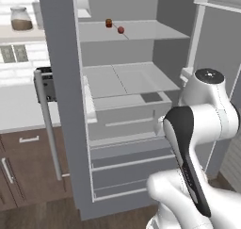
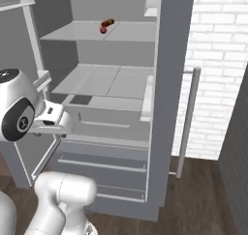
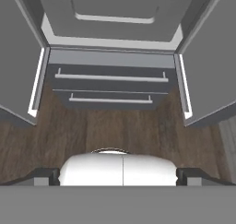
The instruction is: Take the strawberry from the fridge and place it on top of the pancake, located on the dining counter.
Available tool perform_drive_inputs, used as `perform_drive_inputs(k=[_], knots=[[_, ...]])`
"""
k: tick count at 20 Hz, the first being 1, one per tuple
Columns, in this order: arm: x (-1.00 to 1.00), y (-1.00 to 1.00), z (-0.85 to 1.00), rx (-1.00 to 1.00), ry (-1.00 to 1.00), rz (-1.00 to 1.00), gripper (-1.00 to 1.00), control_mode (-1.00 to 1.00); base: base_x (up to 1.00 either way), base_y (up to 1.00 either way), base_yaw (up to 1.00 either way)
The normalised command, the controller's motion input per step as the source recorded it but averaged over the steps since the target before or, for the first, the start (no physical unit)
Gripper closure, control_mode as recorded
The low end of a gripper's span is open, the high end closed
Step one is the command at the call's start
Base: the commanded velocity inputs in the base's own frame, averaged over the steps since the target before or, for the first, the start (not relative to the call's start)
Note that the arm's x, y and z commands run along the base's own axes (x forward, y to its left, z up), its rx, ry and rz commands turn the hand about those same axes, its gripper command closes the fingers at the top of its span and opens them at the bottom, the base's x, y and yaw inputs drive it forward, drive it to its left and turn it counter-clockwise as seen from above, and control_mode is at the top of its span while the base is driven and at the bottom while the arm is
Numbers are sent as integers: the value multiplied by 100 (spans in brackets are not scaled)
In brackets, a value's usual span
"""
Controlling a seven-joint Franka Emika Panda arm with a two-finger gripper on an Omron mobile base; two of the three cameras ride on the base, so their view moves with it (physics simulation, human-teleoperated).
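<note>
Red against the grey interior, the strawberry (image 1: 121, 29) sits on the upper shelf (image 1: 141, 31) of the open fridge (image 1: 61, 82), just beside a small orange-brown jar (image 1: 108, 23); from the right base view the two appear almost touching, the strawberry (image 2: 103, 30) nearer the shelf's front edge. Both fridge doors stand open, exposing a lower shelf, a pulled-forward crisper bin (image 1: 127, 110) and two closed drawers (image 3: 108, 80) at the base.

The arm is folded low in front of the fridge, its hand aimed down at the wooden floor (image 3: 106, 131) and the drawers. The gripper (image 3: 117, 174) has its jaws spread fully, and nothing lies between the fingertips (image 3: 44, 174).

The step in hand is judged to be the reach toward the fruit, barely begun: the hand is well apart from the strawberry and far below it. To do it well, the hand should rise and turn to face the upper shelf, then enter between the open doors above the protruding bin. An approach from the front edge, on the side away from the jar, should let the wide jaws straddle the fruit without nudging the jar. Being small and roundish, the strawberry may roll if touched off-centre, so a centred, gentle closure seems advisable.
</note>
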Motion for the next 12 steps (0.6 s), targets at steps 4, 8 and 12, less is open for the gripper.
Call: perform_drive_inputs(k=[4,8,12], knots=[[0,0,0,0,0,0,-100,100,58,0,1],[0,0,0,0,0,0,-100,100,58,3,-1],[0,0,0,0,0,0,-100,100,58,2,-6]])
